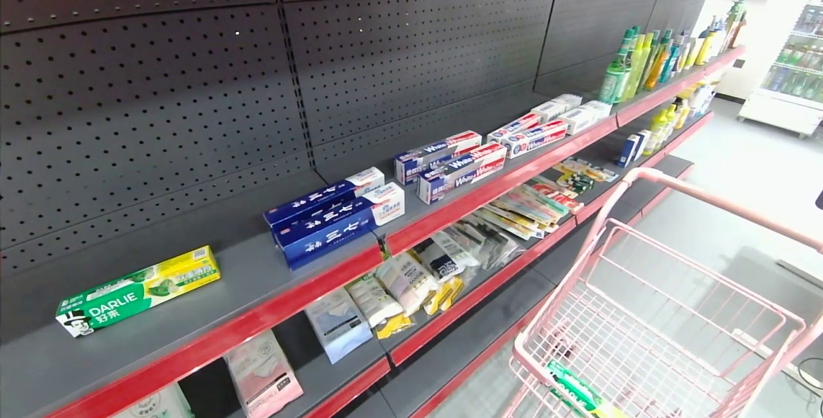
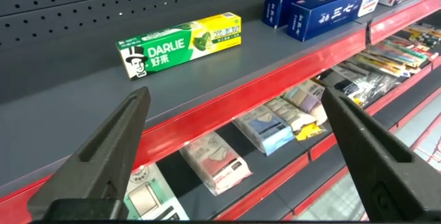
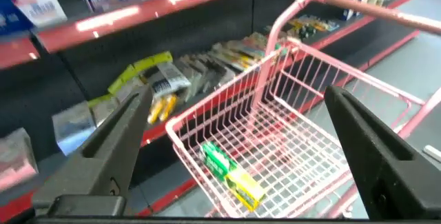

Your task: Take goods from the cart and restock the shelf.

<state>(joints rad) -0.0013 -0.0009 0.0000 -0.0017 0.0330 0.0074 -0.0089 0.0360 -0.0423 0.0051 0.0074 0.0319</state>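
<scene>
The right gripper (image 3: 238, 92) is hanging over the cart (image 3: 303, 52) with its jaws spread wide and empty. The 1 green toothpaste box (image 3: 231, 172) is lying below them on the basket floor, near the corner closest to the shelf (image 2: 207, 72). Its long axis is slanting across the jaw line, so a wrist turn is probably needed. The left gripper (image 2: 234, 89), also gaping and empty, is facing the shelf, farther off.

Glass-door drinks cooler (image 1: 791, 71), grey floor (image 1: 739, 167)
</scene>
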